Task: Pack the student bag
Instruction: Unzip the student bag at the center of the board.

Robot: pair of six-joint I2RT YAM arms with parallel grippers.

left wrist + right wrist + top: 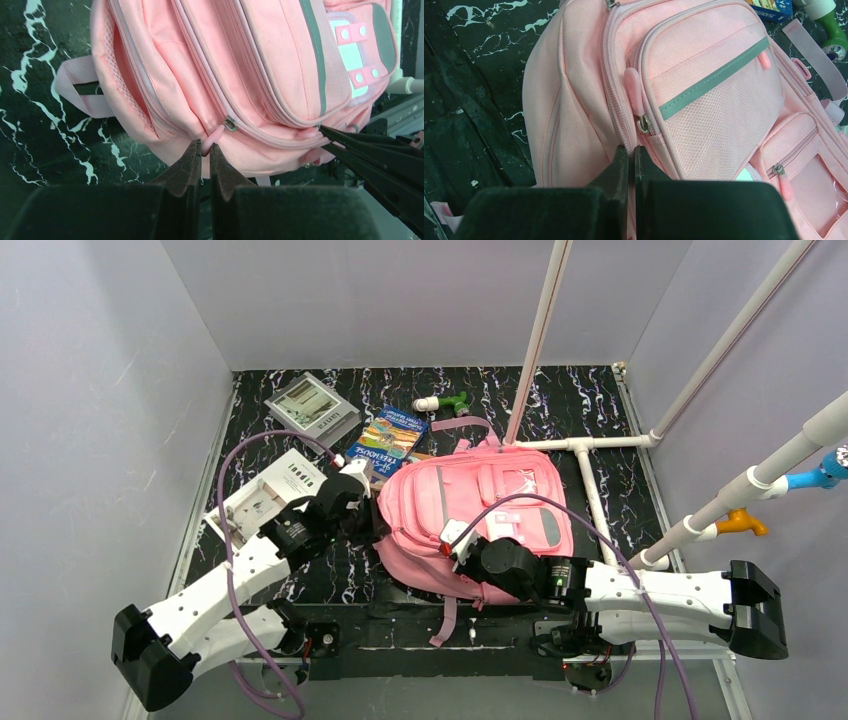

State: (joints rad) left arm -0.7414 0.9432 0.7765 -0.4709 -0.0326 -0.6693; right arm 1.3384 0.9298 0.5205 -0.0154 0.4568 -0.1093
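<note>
The student bag [500,495], a soft pink backpack with a grey stripe, lies flat on the black marbled table. My left gripper [376,517] is at its left edge. In the left wrist view it [206,148] is shut on a pink zipper pull [214,136] of the bag [240,65]. My right gripper [456,540] rests on the bag's near side. The right wrist view shows it [631,150] shut on the zipper seam [620,112] of the bag [709,105], just below a slider with a free pink pull [633,90].
Behind the bag lie a blue book [388,437], a grey box [312,407], a white box [268,495] and a green-and-white tap [442,402]. A white pipe frame [592,490] stands at the bag's right. The right arm's fingers [360,147] reach into the left wrist view.
</note>
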